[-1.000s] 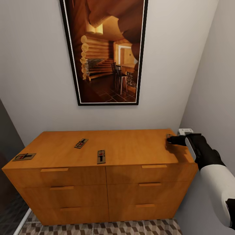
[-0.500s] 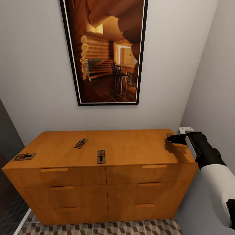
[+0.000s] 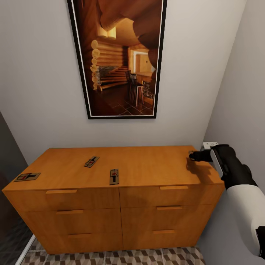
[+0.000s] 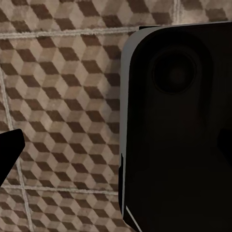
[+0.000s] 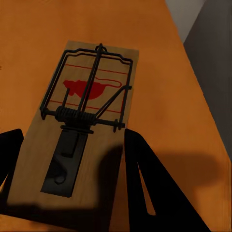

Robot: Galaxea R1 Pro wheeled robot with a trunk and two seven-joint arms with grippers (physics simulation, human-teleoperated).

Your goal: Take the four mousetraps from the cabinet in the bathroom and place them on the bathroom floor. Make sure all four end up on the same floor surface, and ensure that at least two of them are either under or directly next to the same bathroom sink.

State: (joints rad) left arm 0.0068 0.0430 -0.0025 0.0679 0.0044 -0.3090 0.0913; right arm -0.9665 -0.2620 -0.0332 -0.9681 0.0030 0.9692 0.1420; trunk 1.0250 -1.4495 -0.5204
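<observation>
The orange-brown cabinet stands against the wall, with mousetraps lying on its top. One mousetrap lies at the left edge, another left of centre, a third near the front middle. A fourth mousetrap lies at the back right corner. My right gripper is open just above it, and its dark fingers straddle the trap's near end without touching it. In the left wrist view one finger of my left gripper hangs over the cube-patterned bathroom floor.
A large framed picture hangs above the cabinet. A grey wall closes in on the right. A strip of patterned floor shows in front of the drawers. A dark robot part fills much of the left wrist view.
My right gripper has drifted slightly to the right and up over the corner mousetrap. The traps have not moved.
</observation>
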